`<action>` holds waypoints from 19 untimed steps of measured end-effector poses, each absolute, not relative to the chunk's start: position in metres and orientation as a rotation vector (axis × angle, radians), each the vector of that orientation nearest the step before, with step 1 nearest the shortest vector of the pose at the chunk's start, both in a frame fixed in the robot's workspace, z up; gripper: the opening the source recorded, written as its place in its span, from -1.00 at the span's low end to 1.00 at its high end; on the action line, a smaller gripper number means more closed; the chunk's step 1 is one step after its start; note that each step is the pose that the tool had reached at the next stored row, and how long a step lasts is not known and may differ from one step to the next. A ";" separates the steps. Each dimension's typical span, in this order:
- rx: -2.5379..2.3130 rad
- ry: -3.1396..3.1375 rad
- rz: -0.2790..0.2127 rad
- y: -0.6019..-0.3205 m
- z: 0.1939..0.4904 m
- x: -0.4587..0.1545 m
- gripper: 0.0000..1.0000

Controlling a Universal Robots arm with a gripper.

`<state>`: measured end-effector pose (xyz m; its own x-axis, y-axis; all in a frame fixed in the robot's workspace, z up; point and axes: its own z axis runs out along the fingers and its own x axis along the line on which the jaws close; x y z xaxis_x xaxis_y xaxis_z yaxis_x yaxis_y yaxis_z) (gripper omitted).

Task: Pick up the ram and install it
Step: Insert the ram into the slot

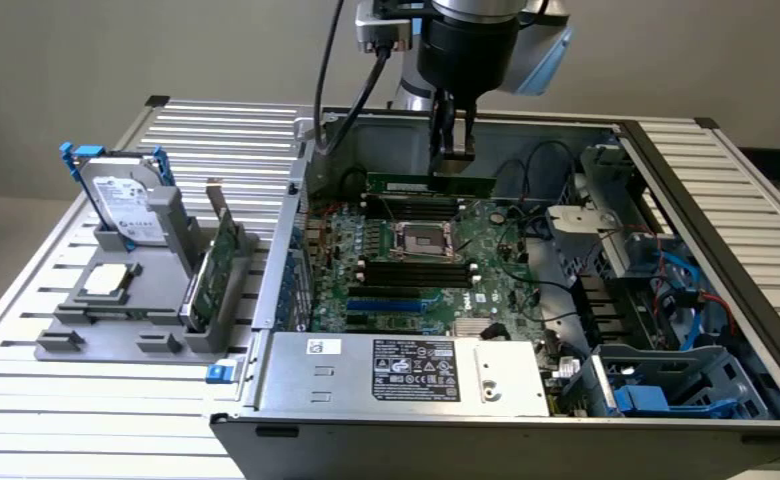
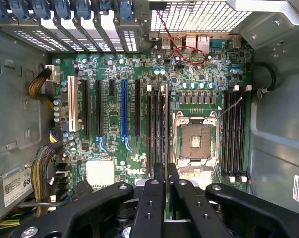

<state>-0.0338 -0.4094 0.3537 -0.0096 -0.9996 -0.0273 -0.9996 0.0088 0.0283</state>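
Observation:
The ram [image 1: 429,185], a slim green stick, hangs level and edge-down inside the open computer case [image 1: 710,200], with my gripper [image 1: 452,152] shut on its upper edge. In the wrist view the ram [image 2: 165,119] is a thin line running away from my gripper [image 2: 165,171], whose black fingers [image 2: 158,174] press it from both sides. It lines up with the black memory slots [image 2: 154,129] beside the empty CPU socket [image 2: 195,141]. It does not touch a slot.
A second bank of memory slots [image 2: 236,134] lies on the socket's other side. The power supply [image 1: 404,370] closes the case's near end. At the exterior view's left, a grey fixture [image 1: 110,335] holds a hard drive [image 1: 123,205] and a green card [image 1: 210,265].

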 end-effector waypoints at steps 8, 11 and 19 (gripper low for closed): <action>2.211 -2.231 -0.062 -0.409 0.353 -0.034 -0.73; 2.210 -2.231 -0.062 -0.409 0.348 -0.034 -0.73; 2.209 -2.232 -0.062 -0.411 0.329 -0.034 -0.73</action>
